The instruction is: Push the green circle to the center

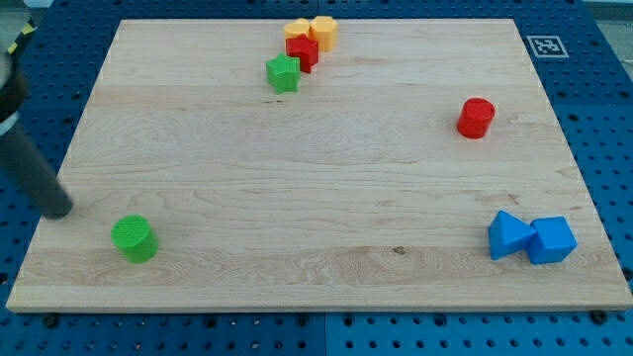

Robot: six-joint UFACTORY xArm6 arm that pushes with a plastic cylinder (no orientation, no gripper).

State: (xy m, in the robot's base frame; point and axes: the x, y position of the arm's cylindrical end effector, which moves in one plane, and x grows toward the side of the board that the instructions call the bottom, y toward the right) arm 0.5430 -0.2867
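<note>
Pale wood makes up the bench (326, 198), a broad board lying on a blue perforated surface (593, 99) that shows around its edges. A small black-and-white marker (545, 45) sits just off the board's corner at the view's top right.

Our dark rod enters from the view's left edge and slants down to our tip (61, 211), which rests on the board near its left side. We carry no claw, so there is nothing released or clenched to report; the rod simply ends in that tip.

The green circle (134, 238) stands near the view's bottom left corner, just to the right of and slightly below our tip, close but apart from it, and far from the board's middle.

At the view's bottom right, a blue triangular block (508, 235) and a blue cube (552, 240) touch side by side. A red cylinder (476, 118) stands alone toward the right, above them.

Near the top edge, four blocks cluster: a yellow hexagonal block (322, 31), an orange block (297, 29) just left of it, a red block (303, 52) directly beneath, and a green star-like block (283, 73) at the lower left.

We see no containers on the board.
</note>
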